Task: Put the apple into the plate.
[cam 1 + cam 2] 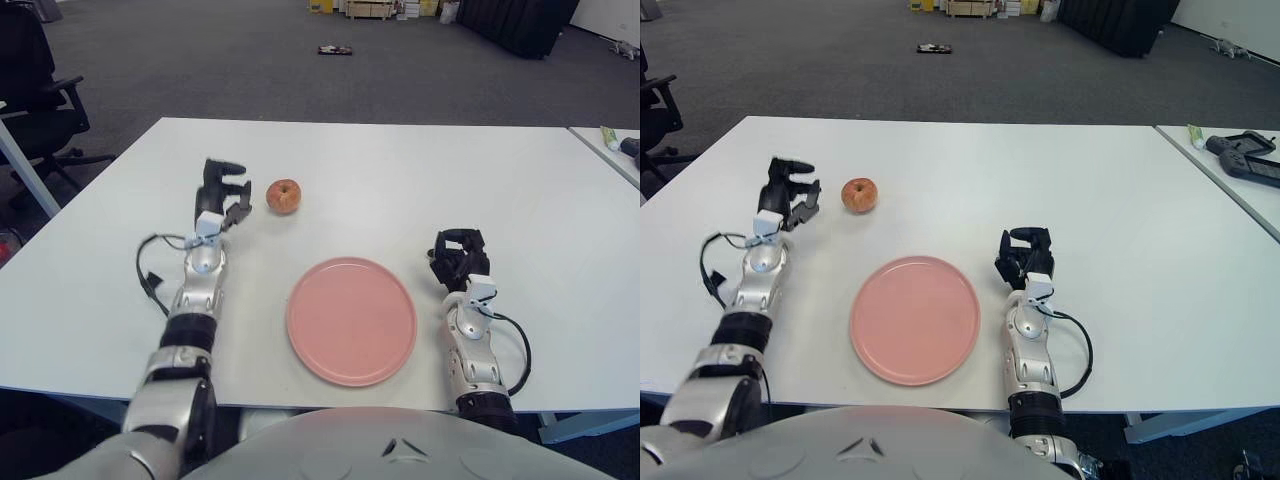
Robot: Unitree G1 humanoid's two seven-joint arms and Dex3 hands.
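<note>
The apple [284, 196] sits on the white bench [400, 170], beyond the pink plate [351, 320] and toward its left, well apart from the plate's rim. The plate lies flat near the bench's front edge with nothing on it. The left hand [221, 193] is just beside the apple on its left, not touching it, with its fingers [240, 206] spread and holding nothing; its forearm stretches back toward the robot's body, a black cable looping off it over the bench. The right hand [458, 255] shows just to the right of the plate, fingers curled inward and gripping nothing. At the far right, a second table [1240, 170] carries a dark handheld device and a small green-and-white tube. An office chair [35, 80] stands on the grey carpet at the far left.
</note>
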